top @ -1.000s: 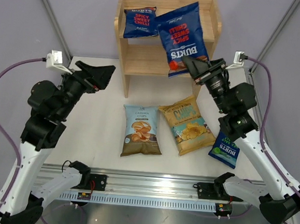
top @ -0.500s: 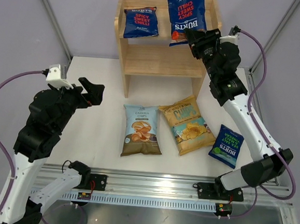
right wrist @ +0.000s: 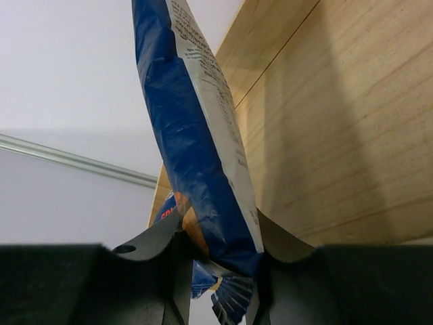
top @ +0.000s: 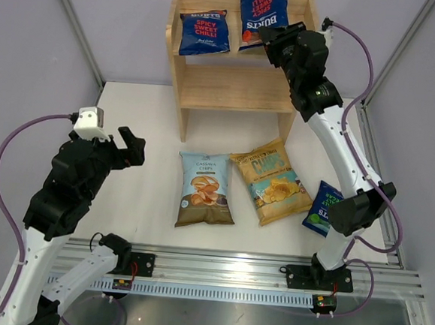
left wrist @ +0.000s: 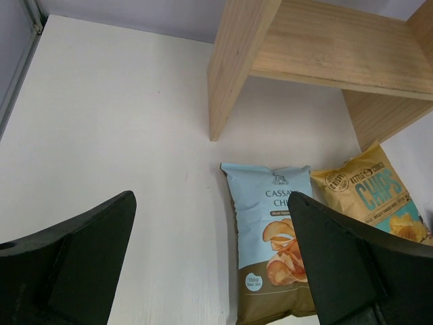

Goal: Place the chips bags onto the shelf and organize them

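Observation:
My right gripper (top: 268, 40) is shut on the bottom edge of a dark blue, red-lettered Burts chips bag (top: 261, 14), holding it upside down over the right side of the shelf's (top: 235, 85) top tier. In the right wrist view that bag (right wrist: 196, 135) rises from between the jaws of the right gripper (right wrist: 220, 264), beside the wood panel (right wrist: 338, 135). Another red-lettered Burts bag (top: 204, 32) leans on the top tier's left. The Cassava bag (top: 205, 189), yellow/teal bag (top: 272, 181) and green-marked Burts bag (top: 321, 210) lie on the table. My left gripper (top: 132, 147) hangs open and empty, left of the Cassava bag (left wrist: 270, 230).
The shelf's lower tier (top: 230, 96) holds nothing. The right arm's forearm (top: 345, 165) crosses above the table's right side and partly hides the green-marked bag. Metal frame posts (top: 77, 27) stand at the back corners.
The right arm has carried the Burts bag back over the top tier. The left arm has pulled back toward the near left.

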Robot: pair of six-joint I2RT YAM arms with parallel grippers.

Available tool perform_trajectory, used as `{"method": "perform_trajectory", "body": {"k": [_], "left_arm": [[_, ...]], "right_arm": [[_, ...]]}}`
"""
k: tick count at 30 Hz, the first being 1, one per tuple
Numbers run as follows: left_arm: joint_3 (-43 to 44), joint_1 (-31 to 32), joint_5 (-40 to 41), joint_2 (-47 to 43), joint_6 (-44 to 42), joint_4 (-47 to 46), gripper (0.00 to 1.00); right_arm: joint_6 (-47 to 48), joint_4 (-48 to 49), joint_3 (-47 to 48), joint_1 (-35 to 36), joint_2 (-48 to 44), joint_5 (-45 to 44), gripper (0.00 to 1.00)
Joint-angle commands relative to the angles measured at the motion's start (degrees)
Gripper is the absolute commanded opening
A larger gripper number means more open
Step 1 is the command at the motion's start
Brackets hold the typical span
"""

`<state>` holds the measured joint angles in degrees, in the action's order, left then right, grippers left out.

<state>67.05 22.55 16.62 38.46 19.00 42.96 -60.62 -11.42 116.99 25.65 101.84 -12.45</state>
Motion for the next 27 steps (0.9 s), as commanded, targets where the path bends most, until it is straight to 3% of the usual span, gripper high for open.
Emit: {"method": "perform_trajectory", "body": {"k": [1,13,17,27], "left_arm": [[-1.0,-0.1,2.2,-1.0,-2.0,-0.3,0.99],[-1.8,-0.1,1.4,-2.0,-2.7,0.0,0.99],[-1.9,0.0,0.7,-1.9,-2.7,0.2,0.99],[-1.6,0.0,-1.2,-1.3,-3.3,0.8,0.99]], "right_arm": [[-0.5,-3.9,6.7,-0.2,2.4,-1.4,0.2],[4.2,-10.4,15.4,2.1,6.0,-1.0,0.44],[6.5,-14.7,20.8,2.6,8.5,-0.8,0.61],[12.9,-22.1,29.3,2.6,12.1,-0.5,0.63]]}}
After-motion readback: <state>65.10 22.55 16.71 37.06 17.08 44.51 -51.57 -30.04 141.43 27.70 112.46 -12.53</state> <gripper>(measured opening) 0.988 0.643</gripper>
